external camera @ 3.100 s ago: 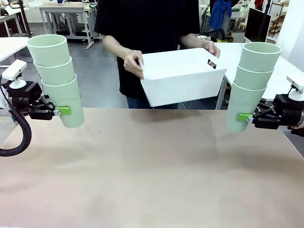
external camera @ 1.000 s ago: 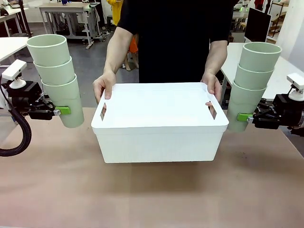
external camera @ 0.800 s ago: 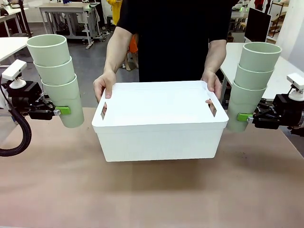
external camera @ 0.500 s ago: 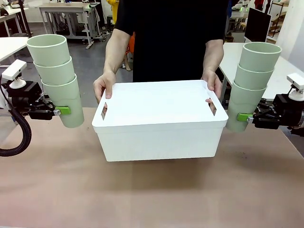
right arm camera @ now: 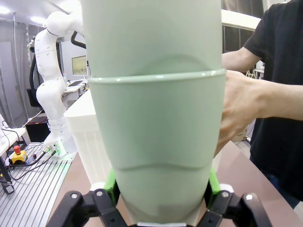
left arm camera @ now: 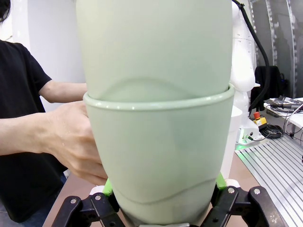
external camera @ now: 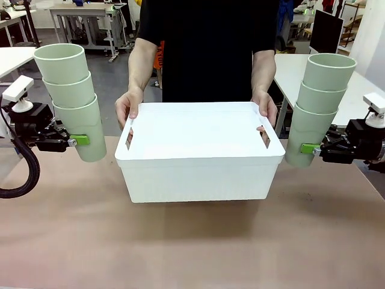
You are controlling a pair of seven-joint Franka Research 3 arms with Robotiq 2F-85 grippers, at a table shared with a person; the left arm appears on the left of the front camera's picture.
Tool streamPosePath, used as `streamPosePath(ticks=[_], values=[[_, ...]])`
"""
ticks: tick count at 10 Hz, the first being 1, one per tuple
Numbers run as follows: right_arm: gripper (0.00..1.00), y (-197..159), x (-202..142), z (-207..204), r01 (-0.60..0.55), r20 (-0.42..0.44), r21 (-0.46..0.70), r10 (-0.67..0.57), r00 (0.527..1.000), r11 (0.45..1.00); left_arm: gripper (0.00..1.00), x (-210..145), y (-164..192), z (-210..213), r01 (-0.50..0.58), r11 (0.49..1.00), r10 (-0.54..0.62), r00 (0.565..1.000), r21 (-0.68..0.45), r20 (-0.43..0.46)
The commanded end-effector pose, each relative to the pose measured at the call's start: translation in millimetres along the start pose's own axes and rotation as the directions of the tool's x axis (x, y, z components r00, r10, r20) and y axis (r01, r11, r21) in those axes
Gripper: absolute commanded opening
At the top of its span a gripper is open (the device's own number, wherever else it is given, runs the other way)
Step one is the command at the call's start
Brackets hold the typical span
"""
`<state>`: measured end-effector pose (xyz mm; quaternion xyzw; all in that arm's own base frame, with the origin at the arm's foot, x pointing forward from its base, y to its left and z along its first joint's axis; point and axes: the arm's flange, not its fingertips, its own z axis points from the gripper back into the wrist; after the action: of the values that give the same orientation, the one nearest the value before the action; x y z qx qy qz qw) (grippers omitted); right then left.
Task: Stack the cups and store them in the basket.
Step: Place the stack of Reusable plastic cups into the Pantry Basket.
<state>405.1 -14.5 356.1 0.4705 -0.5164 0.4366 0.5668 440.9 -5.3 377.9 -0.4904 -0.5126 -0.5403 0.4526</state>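
Holding a stack each: the left gripper (external camera: 81,140) is clamped tight round the bottom cup of three nested pale mint-green tapered plastic tumblers (external camera: 69,90), green pads pressed on its sides. The right gripper (external camera: 308,147) has the same squeeze on the lowest cup of its own three-high stack (external camera: 322,96). Both lots are mouths-up, tops leaning a bit outward, lifted off the brown table (external camera: 192,247), one out at each side. Between them is the big white rectangular plastic basket (external camera: 198,174) with cut-out handle slots, open side up. A person in a black tee has a hand (external camera: 127,107) on each short end. Can't tell if the basket's fully down on the table.
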Motion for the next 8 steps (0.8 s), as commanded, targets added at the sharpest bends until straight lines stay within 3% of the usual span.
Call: streamPosePath(ticks=[1,8], values=[[0.84,0.2,3.1,-1.6,-0.011,-0.001,0.0,0.011,1.0,1.0,0.85,4.0,1.1,-0.2,0.008,1.0,-0.008,1.0,-0.002,0.005],[0.84,0.2,3.1,-1.6,-0.011,-0.001,0.0,0.011,1.0,1.0,0.85,4.0,1.1,-0.2,0.008,1.0,-0.008,1.0,-0.002,0.005]])
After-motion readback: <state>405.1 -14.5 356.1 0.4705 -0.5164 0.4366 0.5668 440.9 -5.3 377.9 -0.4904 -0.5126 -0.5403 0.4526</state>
